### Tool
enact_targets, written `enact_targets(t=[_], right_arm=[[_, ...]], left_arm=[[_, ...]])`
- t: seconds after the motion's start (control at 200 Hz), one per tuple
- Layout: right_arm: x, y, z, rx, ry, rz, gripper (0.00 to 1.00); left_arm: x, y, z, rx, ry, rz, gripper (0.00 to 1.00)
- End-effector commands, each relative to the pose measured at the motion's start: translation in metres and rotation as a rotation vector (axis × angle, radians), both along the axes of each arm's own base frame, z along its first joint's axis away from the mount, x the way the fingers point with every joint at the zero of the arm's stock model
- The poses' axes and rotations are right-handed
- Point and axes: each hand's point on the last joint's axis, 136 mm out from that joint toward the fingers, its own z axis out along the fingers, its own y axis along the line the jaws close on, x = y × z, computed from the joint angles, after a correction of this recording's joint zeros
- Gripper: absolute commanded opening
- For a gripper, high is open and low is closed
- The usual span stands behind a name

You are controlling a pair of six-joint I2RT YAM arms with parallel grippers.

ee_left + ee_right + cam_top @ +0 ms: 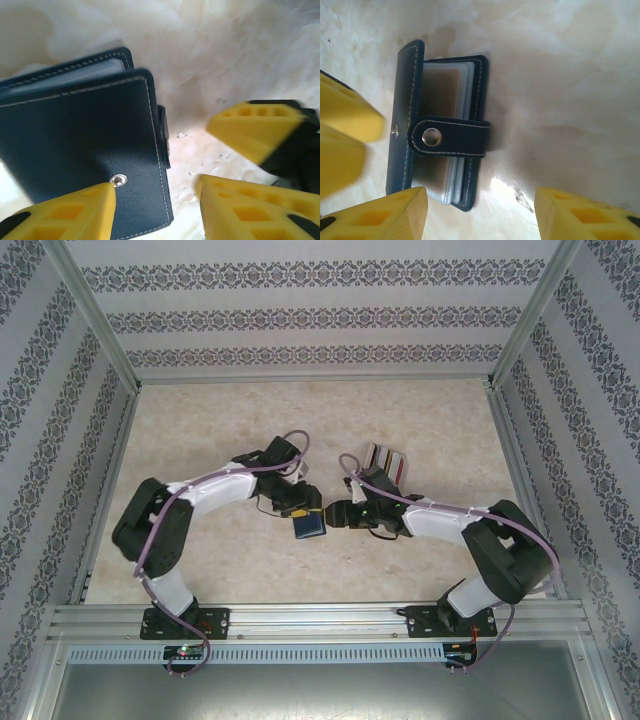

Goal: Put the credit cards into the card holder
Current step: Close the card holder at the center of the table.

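The card holder [309,528] is a navy wallet lying on the table between both grippers. In the left wrist view the card holder [85,135] lies folded. My left gripper [156,202] is open, one finger [70,212] over the cover near the snap stud and the other off the wallet's edge. In the right wrist view the card holder [440,135] gapes a little, its snap tab [451,136] across clear sleeves. My right gripper [481,212] is open just beside it, holding nothing. Credit cards [386,459], red and yellow among them, stand in a rack behind the right gripper [334,514].
The clear slotted rack [380,466] sits just behind the right arm's wrist. The two grippers face each other closely over the wallet, the left gripper [303,510] at its upper edge. Metal frame posts and patterned walls bound the marbled table [320,420].
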Motion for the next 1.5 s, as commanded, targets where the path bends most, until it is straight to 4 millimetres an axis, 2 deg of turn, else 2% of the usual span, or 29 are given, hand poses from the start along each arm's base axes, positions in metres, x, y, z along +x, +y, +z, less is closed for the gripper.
enact_targets(t=[0.0,0.075,0.125,0.175,0.255,0.34,0.415,0.55,0.659,0.824,0.909,1.029,1.089,1.164,1.309,1.494], right_arm=[[0.015,0.017,0.013,-0.029,-0.108,0.024,0.61],[0.020,0.020,0.017,-0.039,-0.121,0.009,0.61],[0.022,0.020,0.019,-0.038,-0.124,-0.006,0.61],[0.023,0.019,0.024,-0.041,-0.132,-0.018,0.61],[0.025,0.016,0.028,-0.067,-0.137,-0.023,0.62],[0.025,0.014,0.025,-0.124,-0.141,-0.025,0.63],[0.024,0.015,0.019,-0.149,-0.141,-0.025,0.63],[0.021,0.015,0.013,-0.155,-0.189,-0.001,0.60],[0.013,0.012,0.007,-0.297,-0.366,0.148,0.62],[0.011,0.019,-0.012,-0.368,-0.428,0.282,0.64],[0.017,0.023,-0.019,-0.375,-0.443,0.286,0.67],[0.033,0.027,-0.013,-0.394,-0.503,0.239,0.67],[0.044,0.022,-0.011,-0.433,-0.525,0.184,0.64],[0.054,0.015,-0.007,-0.459,-0.549,0.120,0.56],[0.052,0.019,0.003,-0.372,-0.544,0.103,0.51],[0.051,0.015,-0.003,-0.278,-0.460,0.070,0.40]], left_arm=[[0.015,0.022,0.028,-0.076,-0.087,0.081,0.51],[0.014,0.038,0.035,-0.079,-0.116,0.105,0.52],[0.011,0.046,0.032,-0.066,-0.111,0.101,0.42],[0.004,0.052,0.022,-0.037,-0.068,0.086,0.37],[-0.001,0.048,0.003,-0.036,-0.009,0.059,0.31],[0.003,0.047,-0.014,-0.033,0.002,0.064,0.31],[0.009,0.051,-0.022,0.008,-0.014,0.073,0.31],[0.013,0.054,-0.017,0.016,-0.053,0.085,0.32],[0.011,0.062,-0.013,0.037,-0.060,0.087,0.33],[0.009,0.067,-0.015,0.034,-0.060,0.104,0.36],[0.009,0.066,-0.016,0.026,-0.053,0.107,0.36],[0.012,0.065,-0.018,0.013,-0.061,0.120,0.39],[0.013,0.062,-0.017,0.000,-0.061,0.116,0.39],[0.016,0.059,-0.016,-0.018,-0.062,0.118,0.39],[0.021,0.058,-0.018,-0.010,-0.067,0.127,0.40],[0.028,0.053,-0.026,0.030,-0.084,0.115,0.42]])
